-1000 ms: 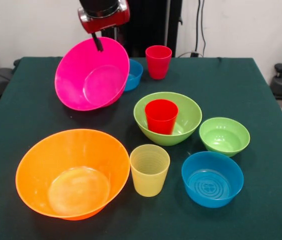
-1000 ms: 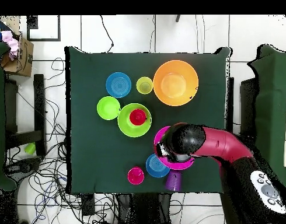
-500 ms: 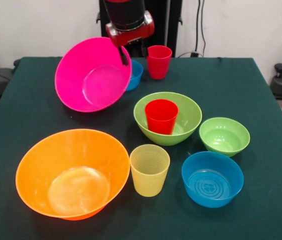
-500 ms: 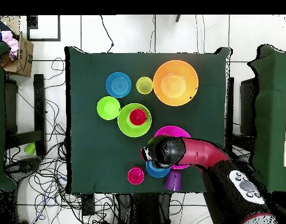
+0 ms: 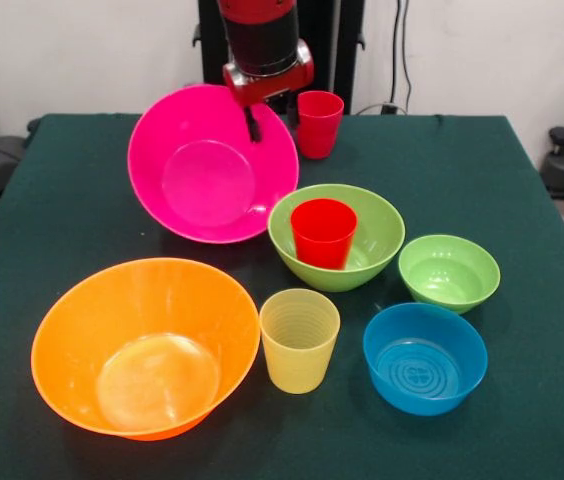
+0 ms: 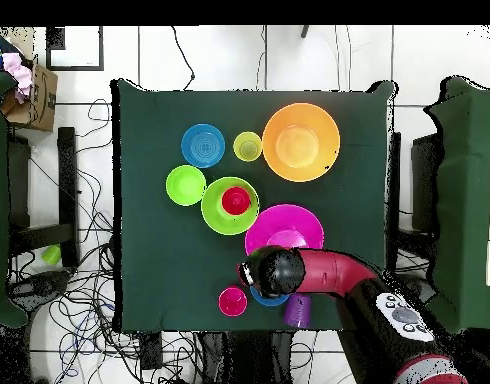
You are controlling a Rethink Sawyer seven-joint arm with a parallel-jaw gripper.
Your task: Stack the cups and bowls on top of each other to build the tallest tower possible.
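The gripper (image 5: 253,125) is open at the far rim of the hot pink bowl (image 5: 212,165), one finger inside the bowl. The bowl rests tilted, with its opening toward the near edge of the table (image 5: 522,200), just beside the medium lime green bowl (image 5: 372,235). The bright red cup (image 5: 322,232) stands upright inside this green bowl. Near the far edge stands the pinkish-red cup (image 5: 317,122). The large orange bowl (image 5: 142,345) sits at the near left corner in the front view, and the ribbed yellow cup (image 5: 299,340) just beside it. The small lime green bowl (image 5: 449,272) and a small blue bowl (image 5: 425,357) stand toward the right edge. In the overhead view, the purple cup (image 6: 297,312) is at the table's bottom edge, partly under the arm (image 6: 339,275).
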